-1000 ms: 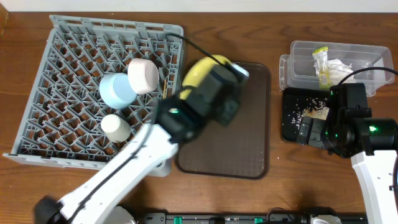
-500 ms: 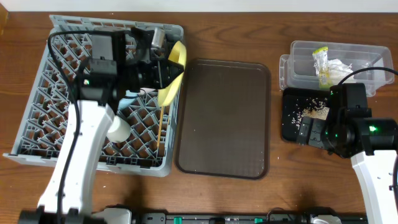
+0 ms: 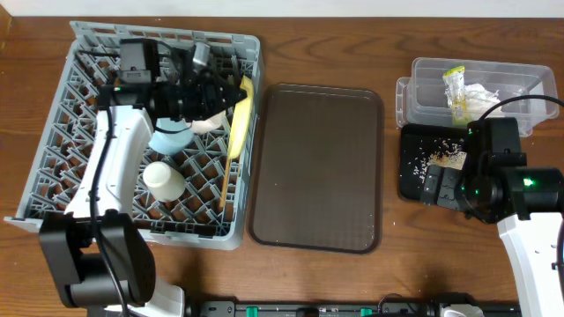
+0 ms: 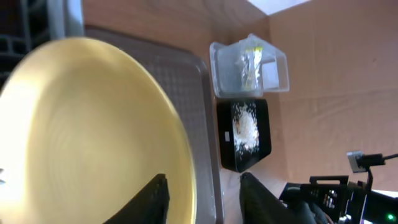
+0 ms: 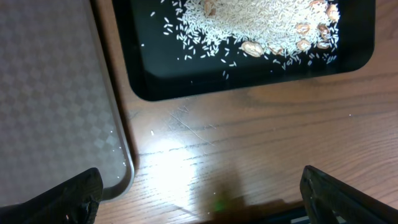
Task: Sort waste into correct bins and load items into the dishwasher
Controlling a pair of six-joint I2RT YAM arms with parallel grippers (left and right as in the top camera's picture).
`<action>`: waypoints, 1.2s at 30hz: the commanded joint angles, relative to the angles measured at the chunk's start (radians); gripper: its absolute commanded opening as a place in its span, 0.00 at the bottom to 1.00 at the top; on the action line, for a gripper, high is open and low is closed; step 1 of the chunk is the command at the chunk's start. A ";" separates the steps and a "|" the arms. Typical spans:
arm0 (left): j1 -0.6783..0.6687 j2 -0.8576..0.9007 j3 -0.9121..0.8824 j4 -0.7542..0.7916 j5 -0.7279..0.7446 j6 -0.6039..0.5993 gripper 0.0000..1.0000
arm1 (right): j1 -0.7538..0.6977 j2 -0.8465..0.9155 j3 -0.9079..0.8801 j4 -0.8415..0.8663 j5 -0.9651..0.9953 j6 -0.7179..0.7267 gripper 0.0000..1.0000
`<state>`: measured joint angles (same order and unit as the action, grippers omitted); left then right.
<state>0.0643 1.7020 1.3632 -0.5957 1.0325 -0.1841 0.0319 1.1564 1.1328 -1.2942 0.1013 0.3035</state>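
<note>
My left gripper point(image 3: 227, 95) is opening to release the round yellow plate point(image 3: 240, 119), on edge at the right side of the grey dish rack point(image 3: 88, 79). In the left wrist view the plate point(image 4: 93, 124) fills the left half of the frame, its rim between my fingers point(image 4: 205, 199). The light blue bowl point(image 3: 167, 138), small white cup point(image 3: 164, 179) and chopsticks point(image 3: 226, 172) lie in the rack; the white bowl is mostly hidden by the arm. My right gripper point(image 5: 199, 193) is open and empty beside the black tray point(image 5: 161, 68) of rice scraps point(image 5: 261, 22). The wrapper point(image 3: 455, 92) and white paper point(image 3: 481, 95) lie in the clear tub point(image 3: 520, 75).
The dark brown serving tray point(image 3: 317, 167) lies between the rack and the bins; its corner shows in the right wrist view point(image 5: 50, 93). The black tray point(image 3: 412, 180) sits just in front of the clear tub. Bare wooden table surrounds everything.
My left arm carried the yellow plate from over the brown tray to the rack's right side and turned it on edge. The right arm has not moved.
</note>
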 commanded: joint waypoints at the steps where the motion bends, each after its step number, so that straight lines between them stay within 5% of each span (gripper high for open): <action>1: 0.042 -0.011 -0.004 0.002 0.022 0.003 0.53 | -0.009 -0.005 0.015 0.000 -0.001 -0.005 0.99; 7: 0.096 -0.074 -0.004 -0.030 -0.084 0.003 0.62 | -0.009 -0.005 0.015 0.039 -0.002 -0.005 0.99; 16: 0.014 -0.261 -0.004 -0.286 -0.647 0.036 0.71 | 0.042 0.008 0.015 0.483 -0.233 -0.156 0.99; 20: -0.067 -0.281 -0.004 -0.489 -0.874 0.029 0.79 | 0.056 0.074 0.015 0.521 -0.206 -0.179 0.99; 27: -0.112 -0.286 -0.048 -0.690 -0.917 0.014 0.80 | 0.054 0.188 0.008 0.350 -0.204 -0.185 0.99; 36: -0.112 -0.602 -0.265 -0.556 -0.917 0.034 0.80 | 0.055 0.029 -0.174 0.371 -0.183 -0.117 0.99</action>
<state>-0.0433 1.2434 1.1660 -1.1927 0.1352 -0.1593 0.0826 1.2827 1.0351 -0.9554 -0.0956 0.1593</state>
